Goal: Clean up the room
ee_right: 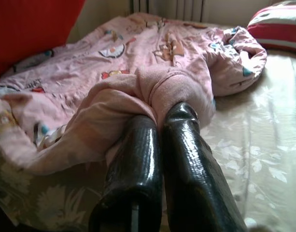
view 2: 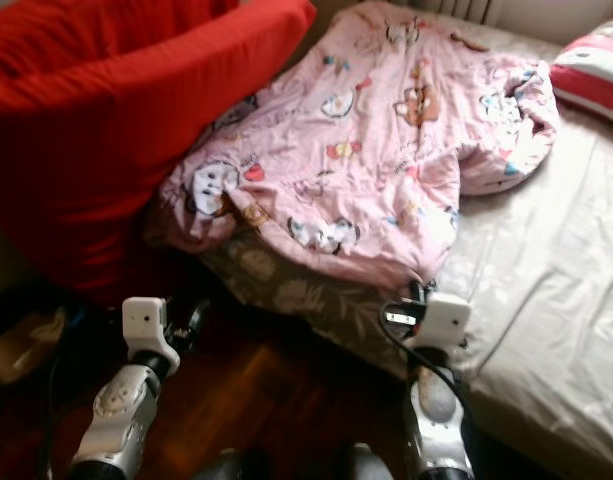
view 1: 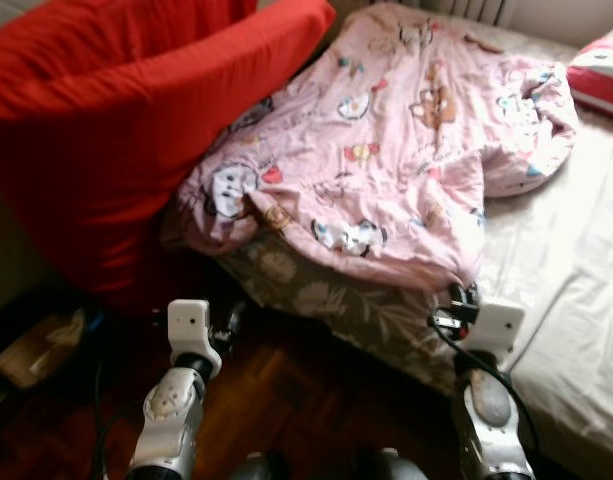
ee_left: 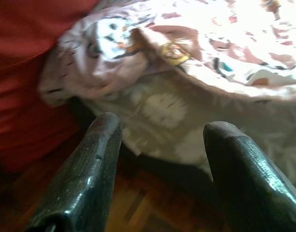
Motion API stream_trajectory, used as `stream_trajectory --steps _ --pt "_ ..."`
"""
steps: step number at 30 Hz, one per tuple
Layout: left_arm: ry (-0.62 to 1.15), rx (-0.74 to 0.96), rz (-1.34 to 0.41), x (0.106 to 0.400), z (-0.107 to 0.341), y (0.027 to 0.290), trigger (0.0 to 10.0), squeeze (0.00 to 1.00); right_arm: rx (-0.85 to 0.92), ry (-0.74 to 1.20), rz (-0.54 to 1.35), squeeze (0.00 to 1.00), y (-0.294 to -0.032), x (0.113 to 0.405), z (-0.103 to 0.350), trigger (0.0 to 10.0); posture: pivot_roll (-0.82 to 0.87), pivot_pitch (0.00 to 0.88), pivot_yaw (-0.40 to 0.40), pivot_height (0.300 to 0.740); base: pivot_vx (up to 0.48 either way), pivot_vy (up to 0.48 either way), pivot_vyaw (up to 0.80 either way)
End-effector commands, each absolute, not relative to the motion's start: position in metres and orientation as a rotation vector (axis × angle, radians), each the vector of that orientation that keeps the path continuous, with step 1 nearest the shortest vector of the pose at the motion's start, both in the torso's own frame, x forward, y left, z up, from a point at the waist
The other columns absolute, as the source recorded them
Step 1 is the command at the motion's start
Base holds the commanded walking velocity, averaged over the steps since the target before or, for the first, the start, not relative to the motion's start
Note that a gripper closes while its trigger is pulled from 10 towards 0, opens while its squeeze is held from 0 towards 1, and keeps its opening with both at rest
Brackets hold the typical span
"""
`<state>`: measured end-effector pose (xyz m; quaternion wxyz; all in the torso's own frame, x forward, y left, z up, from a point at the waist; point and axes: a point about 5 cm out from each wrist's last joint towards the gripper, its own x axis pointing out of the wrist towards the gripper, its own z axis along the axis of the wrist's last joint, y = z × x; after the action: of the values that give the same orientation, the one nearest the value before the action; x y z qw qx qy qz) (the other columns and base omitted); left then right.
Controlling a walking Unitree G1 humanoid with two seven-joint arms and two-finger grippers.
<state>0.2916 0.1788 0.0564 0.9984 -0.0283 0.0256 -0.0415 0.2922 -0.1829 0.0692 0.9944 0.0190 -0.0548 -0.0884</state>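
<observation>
One rumpled pink cartoon-print quilt (view 1: pixel 386 150) on bed (view 1: pixel 576 300), edge pinched in right gripper (ee_right: pixel 160 118); left gripper (ee_left: pixel 160 140) parted beside one red cushion (view 1: pixel 106 110); one striped pillow (view 1: pixel 601 70).

A bed (view 1: pixel 576 300) with a pale leaf-patterned sheet takes up the right side, its grey floral side panel (view 1: pixel 316 295) facing the dark reddish parquet floor (view 1: pixel 286 400); a large red cushion or mattress (view 1: pixel 106 130) leans upright at the left; what looks like a white radiator (ee_right: pixel 167 8) stands behind the bed; bright light washes the sheet at the right.
</observation>
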Motion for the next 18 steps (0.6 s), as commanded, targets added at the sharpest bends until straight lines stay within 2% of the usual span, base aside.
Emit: stream_trajectory --steps 1,6,12,18 --pt "0.078 -0.062 -0.078 0.286 0.049 0.179 10.0 0.0 0.003 -0.147 -0.235 0.0 -0.195 0.289 0.074 10.0 -0.04 0.215 0.055 0.74 -0.266 0.0 0.0" --pt "0.079 -0.061 -0.08 0.286 0.049 0.178 10.0 0.0 -0.028 -0.171 -0.265 0.0 -0.199 0.289 0.08 10.0 -0.04 0.214 0.053 0.74 -0.254 0.0 0.0" --pt "0.095 -0.053 -0.071 0.286 0.046 0.179 10.0 0.0 -0.063 -0.212 -0.358 0.0 -0.21 0.287 0.089 10.0 -0.04 0.212 0.055 0.74 0.0 0.0 0.0" --pt "0.099 -0.052 -0.072 0.286 0.046 0.18 10.0 0.0 -0.098 -0.241 -0.373 0.0 -0.212 0.287 0.095 10.0 -0.04 0.211 0.055 0.74 0.0 0.0 0.0"
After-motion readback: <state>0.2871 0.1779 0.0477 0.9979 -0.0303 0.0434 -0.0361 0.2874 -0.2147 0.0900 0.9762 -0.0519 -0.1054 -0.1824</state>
